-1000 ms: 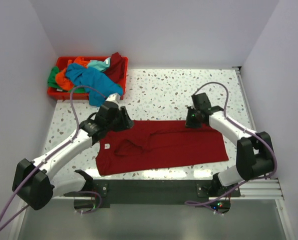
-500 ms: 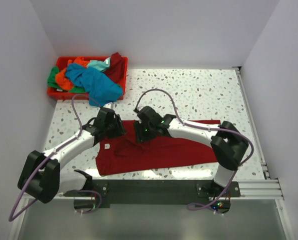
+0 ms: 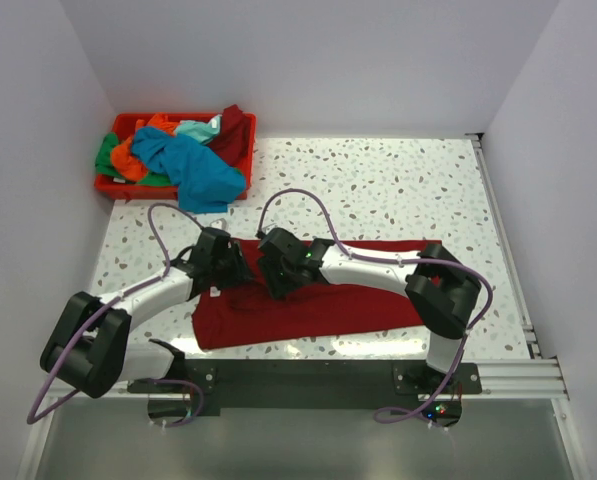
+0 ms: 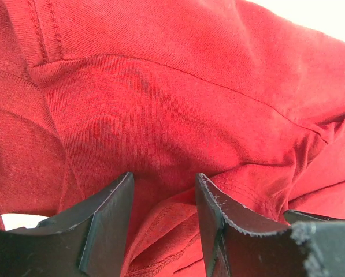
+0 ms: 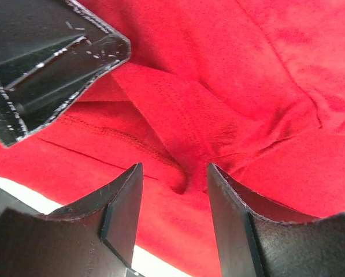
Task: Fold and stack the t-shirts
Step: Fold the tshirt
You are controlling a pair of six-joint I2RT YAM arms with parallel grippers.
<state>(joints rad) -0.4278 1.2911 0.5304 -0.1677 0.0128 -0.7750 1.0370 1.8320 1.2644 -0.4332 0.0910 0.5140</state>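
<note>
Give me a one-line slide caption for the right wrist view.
Right gripper, fingers apart, poised over a raised crease in the dark red t-shirt.

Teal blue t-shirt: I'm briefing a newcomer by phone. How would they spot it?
At the far left corner of the speckled white table, a red plastic bin holds crumpled shirts. The teal blue cotton t-shirt lies on top; it alone spills over the bin's near rim.

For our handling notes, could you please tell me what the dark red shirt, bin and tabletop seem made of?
Dark red shirt: soft matte knit, probably cotton; fine ribbing, stitched seams, wrinkles.
Bin: likely rigid plastic; smooth straight rim.
Tabletop: speckled white, terrazzo-like, slightly glossy; stone or laminate unclear.
</note>
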